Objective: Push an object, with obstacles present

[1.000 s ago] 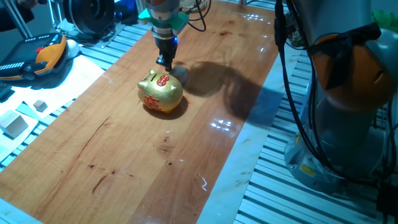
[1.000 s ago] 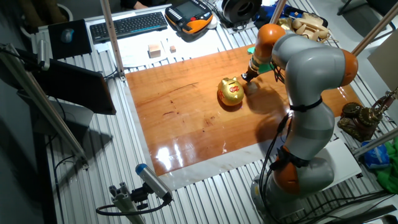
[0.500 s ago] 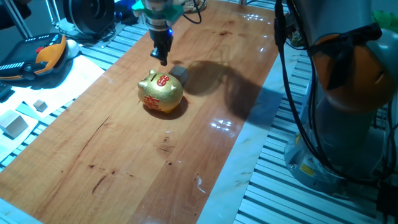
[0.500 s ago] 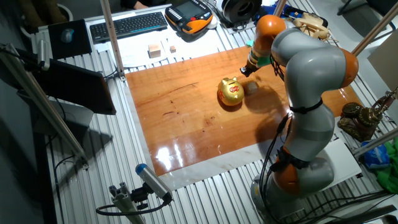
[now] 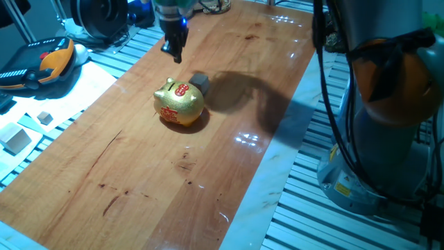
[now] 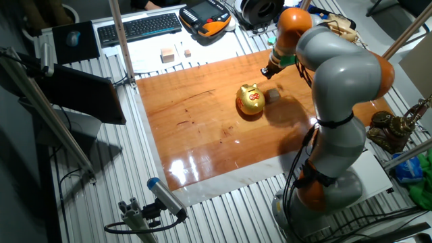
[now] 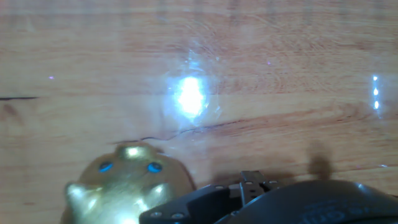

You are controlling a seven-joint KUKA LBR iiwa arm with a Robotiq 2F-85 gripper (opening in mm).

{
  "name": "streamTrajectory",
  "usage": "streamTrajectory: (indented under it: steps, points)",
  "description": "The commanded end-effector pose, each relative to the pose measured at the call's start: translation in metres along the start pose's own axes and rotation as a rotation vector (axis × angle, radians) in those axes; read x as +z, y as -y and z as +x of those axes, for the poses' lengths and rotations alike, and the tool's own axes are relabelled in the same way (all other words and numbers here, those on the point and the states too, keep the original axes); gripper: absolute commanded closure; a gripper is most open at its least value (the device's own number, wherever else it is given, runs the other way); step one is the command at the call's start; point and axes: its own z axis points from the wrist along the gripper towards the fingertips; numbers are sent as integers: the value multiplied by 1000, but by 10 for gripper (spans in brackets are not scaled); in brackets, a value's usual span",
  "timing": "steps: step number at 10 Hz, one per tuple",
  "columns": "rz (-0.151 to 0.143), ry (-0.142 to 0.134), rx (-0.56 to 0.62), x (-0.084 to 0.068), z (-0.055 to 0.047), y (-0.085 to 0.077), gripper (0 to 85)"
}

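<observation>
The small wooden cube (image 5: 200, 82) lies on the wooden table right behind the gold piggy bank (image 5: 179, 104), close to it or touching it, and looks grey in the arm's shadow. Both also show in the other fixed view: cube (image 6: 273, 95), pig (image 6: 252, 100). My gripper (image 5: 172, 53) hangs above the table, up and to the left of the cube, apart from it, with its fingers together and nothing in them; it also shows in the other fixed view (image 6: 266, 71). In the hand view the pig (image 7: 124, 186) sits at the bottom left; the cube is hidden there.
A larger pale block (image 5: 15, 139) and a tiny cube (image 5: 44, 118) lie on white paper off the table's left side. An orange-black pendant (image 5: 52, 62) and a keyboard (image 6: 138, 27) lie beyond. The robot base (image 5: 381, 139) stands at the right.
My gripper has risen and drawn back from the cube toward the table's far left. The cube and the pig have stayed in place.
</observation>
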Motion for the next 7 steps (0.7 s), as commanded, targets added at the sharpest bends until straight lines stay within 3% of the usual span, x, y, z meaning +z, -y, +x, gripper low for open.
streamTrajectory:
  steps: [1,4,7]
  points:
    - [-4,3,1,-4,2,-2,850]
    - [5,-8,31,-17,5,-21,850]
    - [-14,-28,42,-17,4,-23,850]
